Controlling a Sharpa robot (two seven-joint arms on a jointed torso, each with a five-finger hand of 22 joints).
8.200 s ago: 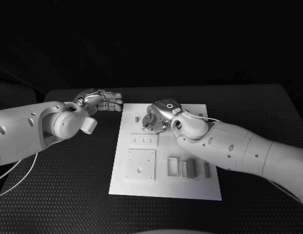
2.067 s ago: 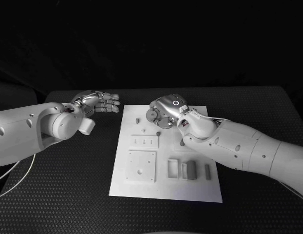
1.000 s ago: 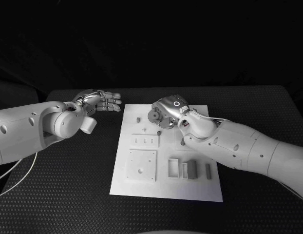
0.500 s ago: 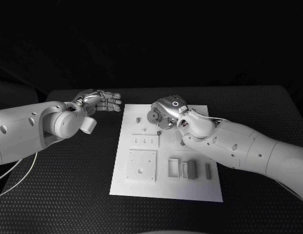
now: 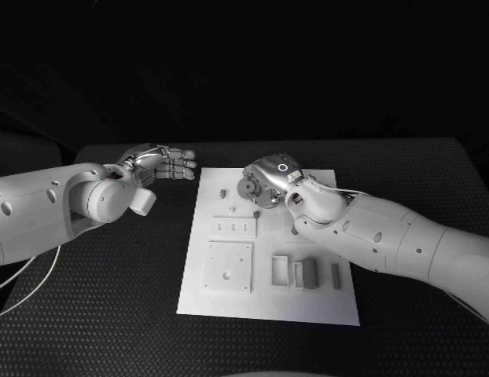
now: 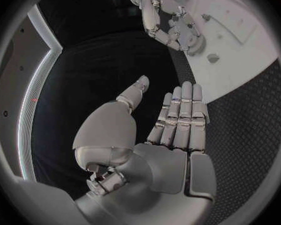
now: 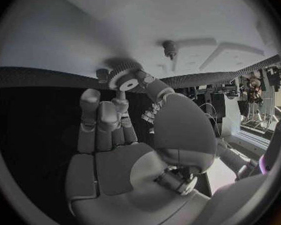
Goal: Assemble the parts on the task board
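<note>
Right hand (image 7: pixel 125 135) apparently pinching gear (image 7: pixel 123 78), above task board (image 7: pixel 178 20)

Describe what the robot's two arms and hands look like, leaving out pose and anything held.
Both arms are smooth white shells with small dark dots. The left hand and right hand are silver metal with segmented fingers. The right hand bears a small ring mark; thin pale cables trail beside the left arm.
</note>
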